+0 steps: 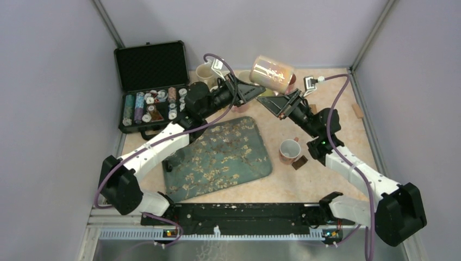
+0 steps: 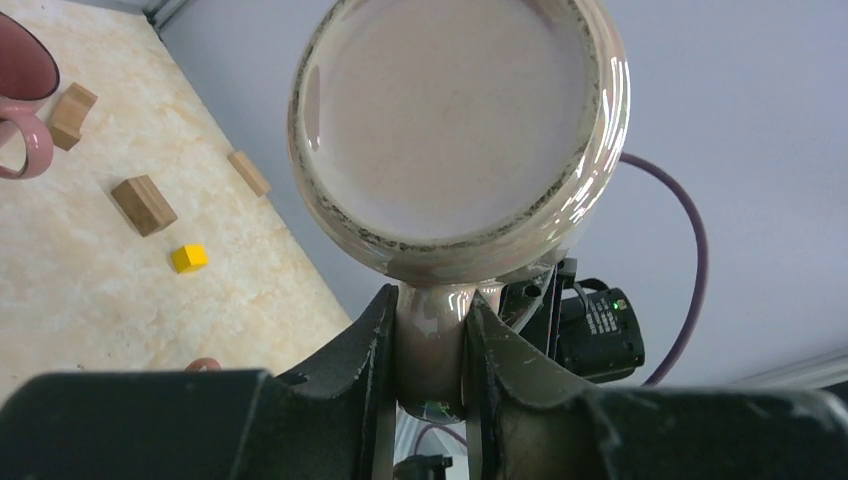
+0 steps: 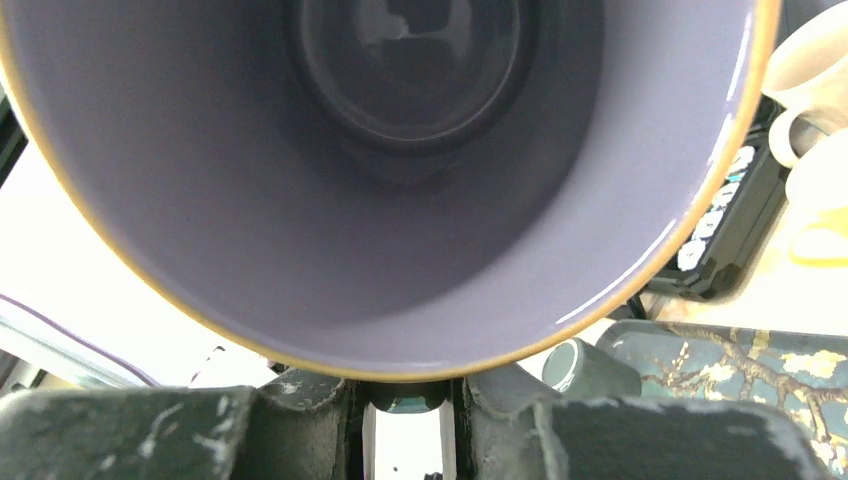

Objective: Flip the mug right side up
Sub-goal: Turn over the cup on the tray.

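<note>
Top external: pearly iridescent ceramic mug (image 1: 272, 73) held aloft, tilted. My left claw (image 1: 257, 92) clamps its handle. My right claw (image 1: 278, 101) sits at the rim, grip unclear. I judge it's mid-turn; next, roll the mouth upward.

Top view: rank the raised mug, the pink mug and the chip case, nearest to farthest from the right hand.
1. Raised mug, right at the fingertips of the right hand, on its far side.
2. Pink mug, upright, on its near side.
3. Chip case, open, far off to the left.
</note>
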You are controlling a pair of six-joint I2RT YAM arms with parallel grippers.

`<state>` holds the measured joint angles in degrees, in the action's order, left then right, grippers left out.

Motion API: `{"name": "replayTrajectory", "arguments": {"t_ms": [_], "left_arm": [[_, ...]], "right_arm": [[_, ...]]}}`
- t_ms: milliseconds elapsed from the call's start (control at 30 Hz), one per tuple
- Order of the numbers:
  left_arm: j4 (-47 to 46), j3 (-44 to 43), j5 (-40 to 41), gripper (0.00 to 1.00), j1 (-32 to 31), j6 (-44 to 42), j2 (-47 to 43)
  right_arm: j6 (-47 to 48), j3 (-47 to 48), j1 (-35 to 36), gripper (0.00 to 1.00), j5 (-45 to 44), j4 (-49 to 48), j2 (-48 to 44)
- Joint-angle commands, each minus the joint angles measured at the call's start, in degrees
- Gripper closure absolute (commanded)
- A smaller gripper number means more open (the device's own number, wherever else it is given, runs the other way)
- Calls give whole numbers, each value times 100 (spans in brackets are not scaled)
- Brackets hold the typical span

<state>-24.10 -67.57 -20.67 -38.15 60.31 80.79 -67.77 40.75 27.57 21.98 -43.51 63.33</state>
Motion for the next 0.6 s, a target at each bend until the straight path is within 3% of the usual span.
{"name": "replayTrajectory", "arguments": {"t_ms": [0,67,200,400,567], "left_arm": [[-691,67,-262,100,-53,-160,-36],[-652,112,-248,100,-52,-249,-37],[-649,260,-174,94,-54,-377,-30],[-562,317,-97,64,-52,-582,65],[-163,223,0,45,-55,-875,117]], "right_arm": [[490,278,-42,91,-289,66,-241],[616,320,-44,99,-350,318,-282],[995,501,-41,100,-553,1149,-354],[1490,748,-41,100,-883,2185,-450],[1796,883,-44,100,-1121,2815,-499]]}}
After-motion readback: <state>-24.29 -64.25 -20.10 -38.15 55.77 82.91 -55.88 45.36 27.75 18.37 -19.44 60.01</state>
